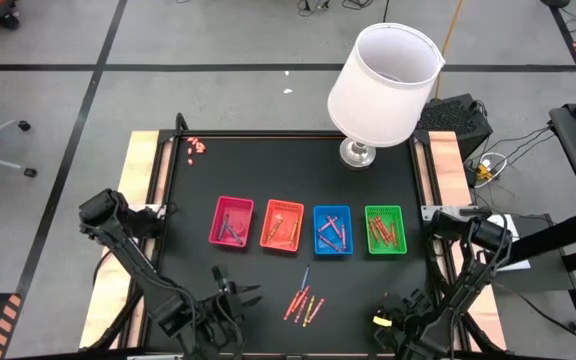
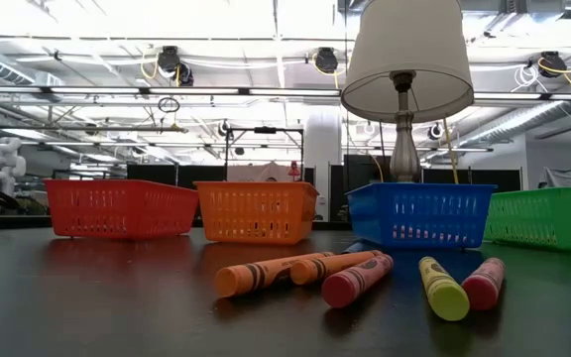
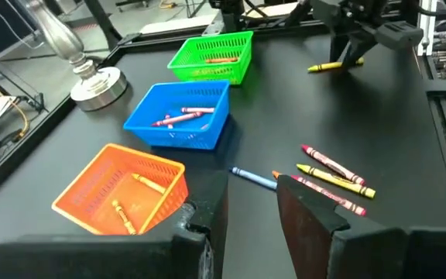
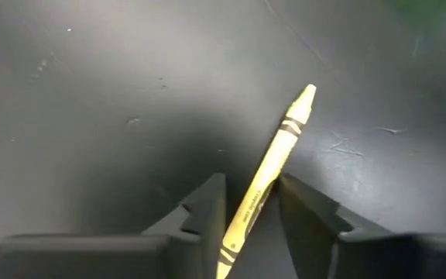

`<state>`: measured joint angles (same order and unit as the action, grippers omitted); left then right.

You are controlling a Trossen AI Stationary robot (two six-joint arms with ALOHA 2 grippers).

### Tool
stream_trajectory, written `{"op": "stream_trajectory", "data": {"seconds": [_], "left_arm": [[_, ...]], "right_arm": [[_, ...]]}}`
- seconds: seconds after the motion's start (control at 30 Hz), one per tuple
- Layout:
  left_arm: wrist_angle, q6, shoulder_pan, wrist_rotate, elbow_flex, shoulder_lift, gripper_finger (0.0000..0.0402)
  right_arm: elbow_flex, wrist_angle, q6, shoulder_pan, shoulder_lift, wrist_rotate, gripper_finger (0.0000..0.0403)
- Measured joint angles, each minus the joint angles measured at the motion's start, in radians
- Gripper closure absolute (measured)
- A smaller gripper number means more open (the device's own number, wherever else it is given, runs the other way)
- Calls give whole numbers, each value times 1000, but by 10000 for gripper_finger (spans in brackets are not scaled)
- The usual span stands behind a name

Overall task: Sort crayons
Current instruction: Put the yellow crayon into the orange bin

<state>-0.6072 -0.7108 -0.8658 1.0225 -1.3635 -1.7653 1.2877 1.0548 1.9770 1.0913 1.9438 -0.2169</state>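
Observation:
Four trays stand in a row across the table's middle: pink-red, orange, blue and green, each with crayons in it. Several loose crayons lie on the table near the front, mostly red, orange and yellow, with one blue. My left gripper is open and empty just left of them; the left wrist view shows the gap. My right gripper, near the front right, is open around a yellow crayon. The yellow crayon's wrapped shaft lies between the gripper's two open fingers, back from the tip. The fingers lie on either side of it. The pointed end sticks out beyond the fingers. In the left wrist view the crayon lies about level under the gripper, on the table.
A lamp with a white shade stands on its metal foot at the back, behind the blue tray. Tiny pink-red bits lie at the far left corner. Wooden rails run along both sides of the black tabletop.

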Motion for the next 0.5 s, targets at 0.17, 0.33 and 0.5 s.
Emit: {"op": "stream_trajectory", "data": {"seconds": [0.17,0.33,0.5], "left_arm": [[36,19,3,1,20,0,291],[51,18,2,0,37,0,291],[54,19,3,0,38,0,291]], "right_arm": [[0,-6,-5,0,0,0,357],[-1,-5,-31,0,0,-15,396],[3,0,-59,1,-2,-29,392]]}}
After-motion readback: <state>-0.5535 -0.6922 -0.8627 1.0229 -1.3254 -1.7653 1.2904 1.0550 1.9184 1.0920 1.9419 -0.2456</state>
